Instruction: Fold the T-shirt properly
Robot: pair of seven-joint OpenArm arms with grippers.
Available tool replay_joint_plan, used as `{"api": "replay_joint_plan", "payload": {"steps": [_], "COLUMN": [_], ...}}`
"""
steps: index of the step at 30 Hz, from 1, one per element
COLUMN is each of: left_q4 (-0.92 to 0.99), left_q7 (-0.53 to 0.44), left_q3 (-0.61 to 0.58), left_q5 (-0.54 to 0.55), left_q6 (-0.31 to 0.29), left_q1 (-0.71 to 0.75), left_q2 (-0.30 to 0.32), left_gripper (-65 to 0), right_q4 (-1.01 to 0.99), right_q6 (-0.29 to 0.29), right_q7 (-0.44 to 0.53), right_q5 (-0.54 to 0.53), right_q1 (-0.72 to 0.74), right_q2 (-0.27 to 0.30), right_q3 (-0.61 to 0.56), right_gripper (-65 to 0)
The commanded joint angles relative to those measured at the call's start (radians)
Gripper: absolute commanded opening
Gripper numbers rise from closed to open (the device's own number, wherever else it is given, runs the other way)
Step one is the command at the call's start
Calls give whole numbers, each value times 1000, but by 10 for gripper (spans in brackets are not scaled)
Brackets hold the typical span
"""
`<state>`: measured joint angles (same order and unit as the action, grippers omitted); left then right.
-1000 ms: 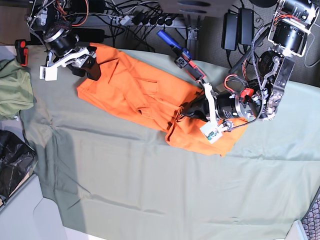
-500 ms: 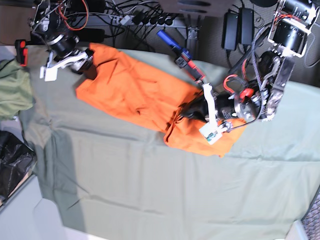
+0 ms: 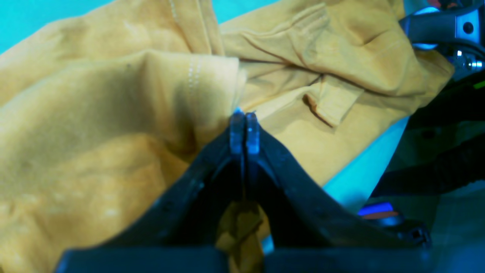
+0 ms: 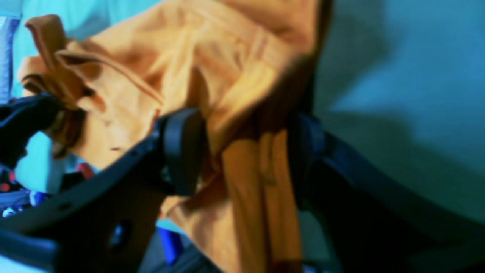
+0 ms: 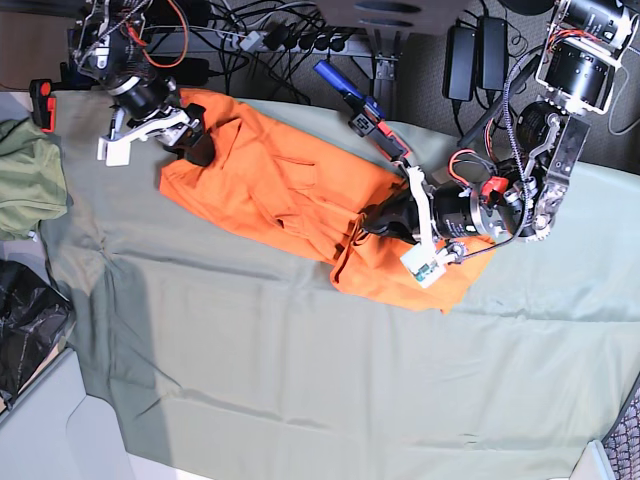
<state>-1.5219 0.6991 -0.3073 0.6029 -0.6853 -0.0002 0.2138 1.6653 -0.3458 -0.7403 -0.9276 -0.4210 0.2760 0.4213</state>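
Note:
The orange T-shirt (image 5: pixel 280 190) lies stretched in a rumpled band from the table's back left to the middle right. My right gripper (image 5: pixel 195 148) is part open around its back-left end; in the right wrist view (image 4: pixel 246 159) a thick bunch of orange cloth (image 4: pixel 227 68) sits between the two black fingers. My left gripper (image 5: pixel 368 225) is raised at the shirt's right part. In the left wrist view the gripper (image 3: pixel 242 117) has its jaws pressed together on a fold of the shirt (image 3: pixel 113 113), with cloth showing behind the tips.
A grey-green table cloth (image 5: pixel 300 380) covers the table. An olive-green garment (image 5: pixel 25 180) and a black bag (image 5: pixel 25 340) lie at the left edge. Cables, power bricks and a blue tool (image 5: pixel 345 88) crowd the back edge.
My right gripper moved right and down, part open, at the shirt's end. The shirt's left edge followed it. The left arm has stayed put.

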Motion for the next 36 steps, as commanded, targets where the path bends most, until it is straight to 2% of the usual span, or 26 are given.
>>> {"api": "replay_joint_plan", "payload": {"steps": [1,7,9,12,13,20,29,34,36], "left_q4": [-18,-18,-18,-18,-18,-59,-98,-134,-135], "left_q7": [-21,-21,-21,-21,-21,-10,39,46,47], "left_q3": [3,4,3,4,4,8,6,7,13], "left_q5": [21,21,22,30,37,47,171,171,170], "left_q6": [-13,-13,-13,-13,-13,-13,-13,-13,-13], "left_q1": [-16,-15,-16,-17,-18,-30,-33,-33,-33], "left_q2": [3,3,3,3,3,9,11,21,28], "left_gripper": [-650,-650,-650,-650,-650,-650,-650,-650,-650], "right_q4": [12,12,12,12,12,11,11,11,11], "right_q6": [-108,-107,-107,-107,-107,-107,-107,-107,-107], "right_q7": [-19,-8,9,46,58,96,105,104,100], "right_q5": [-6,4,4,16,38,166,191,177,134], "right_q1": [-3,-3,-3,-3,-3,17,16,16,16], "right_q2": [0,-13,-12,-12,-12,23,137,167,170], "right_q3": [-10,-18,-18,-18,-18,13,122,165,167], "right_gripper": [-290,-305,-393,-621,-650,-650,-650,-650,-650]}}
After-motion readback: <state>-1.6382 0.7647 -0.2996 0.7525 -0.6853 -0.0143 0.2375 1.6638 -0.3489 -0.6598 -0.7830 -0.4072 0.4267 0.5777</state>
